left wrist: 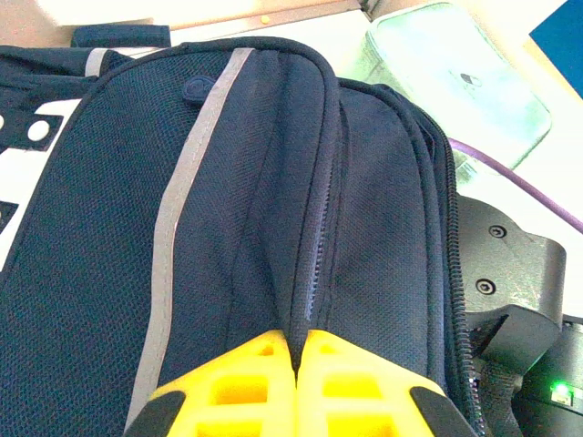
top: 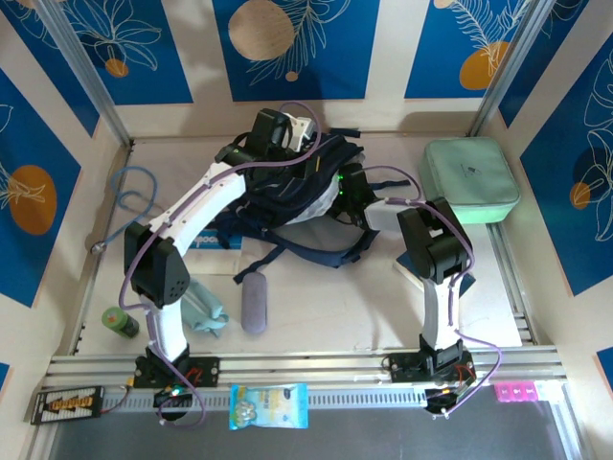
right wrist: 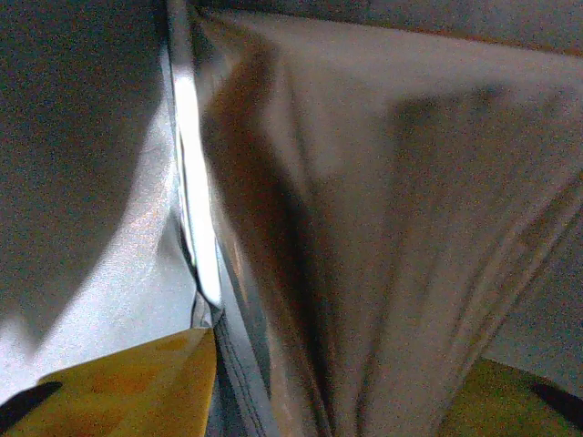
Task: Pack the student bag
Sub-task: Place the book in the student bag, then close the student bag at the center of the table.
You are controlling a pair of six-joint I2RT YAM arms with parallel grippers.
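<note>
You will find the student bag [top: 284, 196] lying at the middle rear of the table [top: 345, 307], its black straps trailing toward the arm bases; the mint green case [top: 469, 180] sits apart from it, toward the right wall; the left gripper [left wrist: 296, 355] is clenched on a ridge of the bag's navy fabric at the zip line, its yellow tips pressed together; the right gripper [right wrist: 332, 396] is inside the bag's opening, released, its fingers [right wrist: 137, 387] standing apart with brownish tan lining hanging between them; you cannot tell whether that lining touches both.
</note>
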